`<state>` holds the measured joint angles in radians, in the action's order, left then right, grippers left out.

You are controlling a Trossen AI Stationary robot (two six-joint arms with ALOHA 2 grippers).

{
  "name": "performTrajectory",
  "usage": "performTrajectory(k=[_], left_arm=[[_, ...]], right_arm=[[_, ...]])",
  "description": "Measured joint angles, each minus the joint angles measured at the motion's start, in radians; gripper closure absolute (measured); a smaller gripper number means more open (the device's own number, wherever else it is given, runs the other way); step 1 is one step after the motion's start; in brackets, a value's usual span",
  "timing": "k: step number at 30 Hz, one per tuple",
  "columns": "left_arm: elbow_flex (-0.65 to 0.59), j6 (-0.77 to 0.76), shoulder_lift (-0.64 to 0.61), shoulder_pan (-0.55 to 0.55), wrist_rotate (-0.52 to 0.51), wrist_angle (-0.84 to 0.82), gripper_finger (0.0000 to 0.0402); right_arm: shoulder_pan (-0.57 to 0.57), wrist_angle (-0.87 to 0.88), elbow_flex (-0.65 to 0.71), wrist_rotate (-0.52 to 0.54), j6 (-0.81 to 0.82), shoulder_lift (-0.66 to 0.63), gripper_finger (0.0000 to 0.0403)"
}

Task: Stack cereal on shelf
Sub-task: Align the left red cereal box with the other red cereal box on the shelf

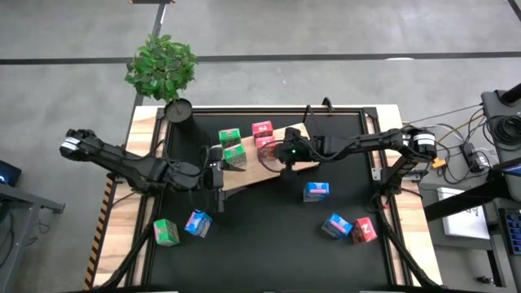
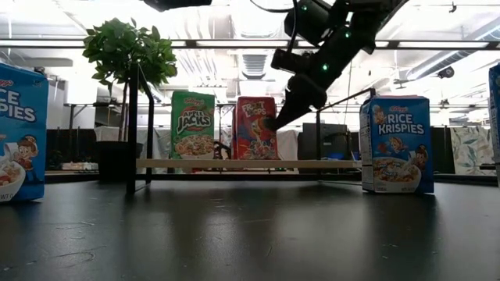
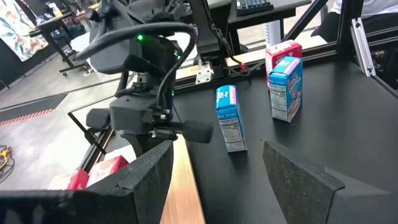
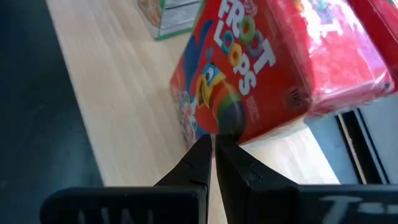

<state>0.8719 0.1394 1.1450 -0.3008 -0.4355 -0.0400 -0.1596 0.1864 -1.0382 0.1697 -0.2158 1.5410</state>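
High view: black counter (image 1: 269, 236) underneath everything, with the light-wood shelf (image 1: 244, 175) lying slantwise across its far middle. Two green boxes (image 1: 232, 146) and two pink-red boxes (image 1: 264, 137) standing on that shelf, green to the left, pink-red to the right. Off the shelf, on the counter: a green box (image 1: 166, 232) and a blue box (image 1: 197, 223) together at the near left, a blue box (image 1: 316, 190) right of centre, another blue box (image 1: 335, 225) beside a pink-red box (image 1: 365, 230) at the near right. Potted plant (image 1: 163, 69) at the far left corner.

Right tool (image 4: 213, 155) reaching in from the right over the shelf, fingers pressed together with nothing between them, tips touching the lower face of a pink-red Froot Loops box (image 4: 273, 68).

Left tool (image 3: 214, 171) hovering over the shelf's near left end, fingers spread wide apart, gripping nothing.
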Motion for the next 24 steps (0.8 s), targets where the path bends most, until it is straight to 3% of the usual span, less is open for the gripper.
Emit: performTrajectory(k=[24], left_arm=[[0.000,0.001,0.000,0.000,0.000,0.019,0.0169]], right_arm=[[0.000,-0.096,0.035,0.040,-0.038,0.000,0.0390]])
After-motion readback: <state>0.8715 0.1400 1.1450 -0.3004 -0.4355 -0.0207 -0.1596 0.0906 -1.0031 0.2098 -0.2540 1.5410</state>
